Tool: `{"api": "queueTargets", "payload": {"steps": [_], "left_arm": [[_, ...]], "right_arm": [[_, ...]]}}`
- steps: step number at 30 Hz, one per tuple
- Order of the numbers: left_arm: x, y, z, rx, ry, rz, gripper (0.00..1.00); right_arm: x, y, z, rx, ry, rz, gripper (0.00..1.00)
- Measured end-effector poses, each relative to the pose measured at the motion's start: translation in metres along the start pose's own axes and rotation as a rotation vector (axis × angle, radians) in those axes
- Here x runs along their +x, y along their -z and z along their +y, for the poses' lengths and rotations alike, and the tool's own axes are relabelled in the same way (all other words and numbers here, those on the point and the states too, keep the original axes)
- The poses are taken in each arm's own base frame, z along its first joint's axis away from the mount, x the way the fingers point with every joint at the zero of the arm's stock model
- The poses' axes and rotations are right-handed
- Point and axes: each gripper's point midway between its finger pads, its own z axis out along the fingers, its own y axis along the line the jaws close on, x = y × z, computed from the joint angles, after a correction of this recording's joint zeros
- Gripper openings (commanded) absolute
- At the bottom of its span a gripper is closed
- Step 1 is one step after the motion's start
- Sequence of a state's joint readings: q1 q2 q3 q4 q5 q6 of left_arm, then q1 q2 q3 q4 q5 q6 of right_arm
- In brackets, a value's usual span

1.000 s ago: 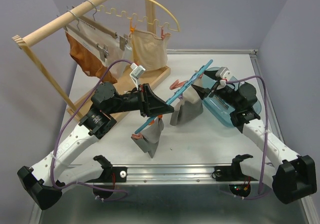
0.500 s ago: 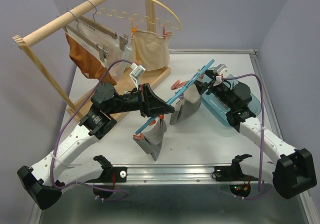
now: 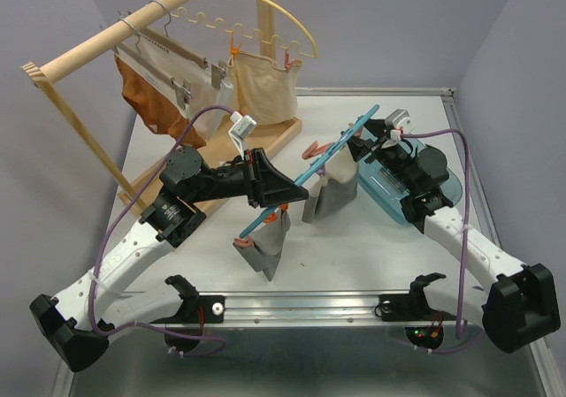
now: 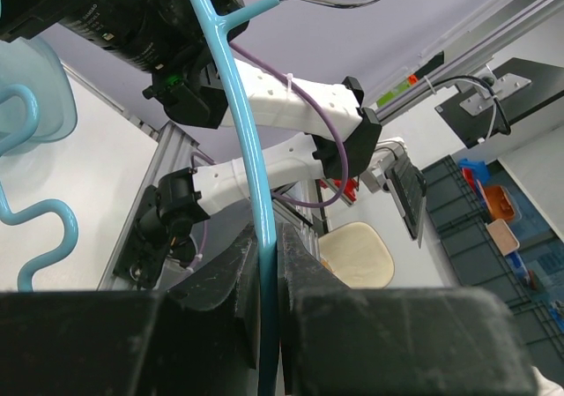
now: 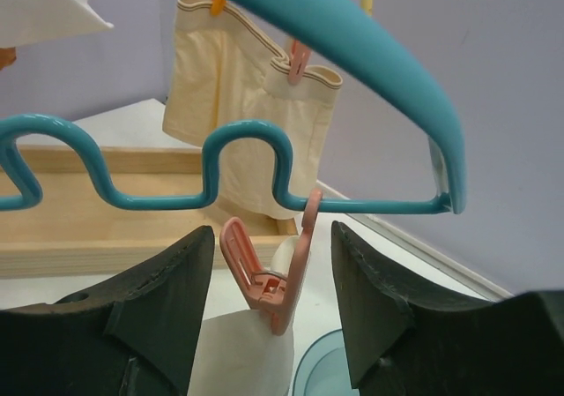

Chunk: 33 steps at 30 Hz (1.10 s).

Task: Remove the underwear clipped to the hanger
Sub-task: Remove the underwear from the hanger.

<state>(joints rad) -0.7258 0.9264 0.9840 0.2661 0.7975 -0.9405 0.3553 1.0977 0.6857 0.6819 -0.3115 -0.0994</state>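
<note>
My left gripper (image 3: 270, 187) is shut on the bar of a teal hanger (image 3: 332, 149), holding it aslant above the table; the left wrist view shows the hanger (image 4: 242, 131) pinched between the fingers (image 4: 229, 281). Two grey pieces of underwear hang from it, one by its upper end (image 3: 329, 195) and one at its lower end (image 3: 263, 251). My right gripper (image 3: 354, 154) is at the upper end. It is open (image 5: 273, 264), with its jaws on either side of a pink clip (image 5: 273, 281) and apart from it. That clip grips pale cloth (image 5: 238, 352).
A wooden rack (image 3: 133, 30) stands at the back left with a rust-orange pair (image 3: 150, 101) on a metal clip hanger and a cream pair (image 3: 263, 87) clipped to a yellow hanger (image 3: 283, 12). A clear blue bin (image 3: 402, 194) lies under my right arm.
My right gripper has moved in toward the hanger's upper clip and its jaws have narrowed around it. The left gripper and the hanger have stayed put.
</note>
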Motion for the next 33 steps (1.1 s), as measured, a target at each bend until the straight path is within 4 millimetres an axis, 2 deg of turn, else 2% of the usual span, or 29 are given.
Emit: {"api": "queueTargets", "payload": {"steps": [3,6,7,8,10,11,12,13,16,17,19,24,28,30,33], "left_arm": [[0.000,0.000,0.000,-0.001,0.001,-0.002,0.00],[0.000,0.000,0.000,-0.001,0.003,-0.002,0.00],[0.000,0.000,0.000,-0.001,0.003,-0.002,0.00],[0.000,0.000,0.000,-0.001,0.004,-0.002,0.00],[0.000,0.000,0.000,0.000,0.008,0.001,0.00],[-0.001,0.000,0.000,-0.002,0.008,-0.004,0.00],[-0.001,0.000,0.000,-0.003,0.008,-0.005,0.00],[-0.001,0.000,0.000,-0.003,0.009,-0.005,0.00],[-0.002,0.000,0.000,-0.004,0.007,-0.010,0.00],[-0.002,0.000,0.000,-0.006,0.006,-0.014,0.00],[-0.004,0.000,0.000,-0.008,-0.001,-0.026,0.00],[-0.010,0.002,-0.002,-0.018,-0.016,-0.065,0.00],[-0.014,0.003,-0.001,-0.028,-0.023,-0.093,0.00],[-0.015,0.003,0.001,-0.033,-0.026,-0.108,0.00],[-0.016,0.004,0.005,-0.041,-0.020,-0.125,0.00]], "right_arm": [[-0.004,-0.001,-0.001,0.002,-0.003,-0.012,0.56],[-0.006,-0.001,0.000,0.002,-0.011,-0.017,0.38],[-0.006,-0.001,0.000,0.002,-0.011,-0.019,0.30],[-0.007,-0.002,0.000,0.002,-0.012,-0.021,0.16],[-0.008,-0.002,0.000,0.003,-0.016,-0.025,0.08],[-0.009,-0.002,-0.002,0.010,-0.016,-0.028,0.07],[-0.009,-0.002,-0.003,0.013,-0.016,-0.030,0.09],[-0.010,-0.002,-0.002,0.011,-0.012,-0.031,0.24],[-0.010,-0.002,-0.002,0.010,-0.012,-0.032,0.60],[-0.011,-0.002,-0.002,0.007,-0.006,-0.034,0.83],[-0.012,0.000,0.000,-0.001,-0.005,-0.034,1.00],[-0.022,0.011,0.008,-0.043,0.044,-0.024,1.00],[-0.017,0.022,0.020,-0.111,0.078,0.051,1.00],[-0.012,0.026,0.029,-0.172,0.094,0.103,1.00],[-0.004,0.040,0.056,-0.341,0.110,0.165,1.00]]}}
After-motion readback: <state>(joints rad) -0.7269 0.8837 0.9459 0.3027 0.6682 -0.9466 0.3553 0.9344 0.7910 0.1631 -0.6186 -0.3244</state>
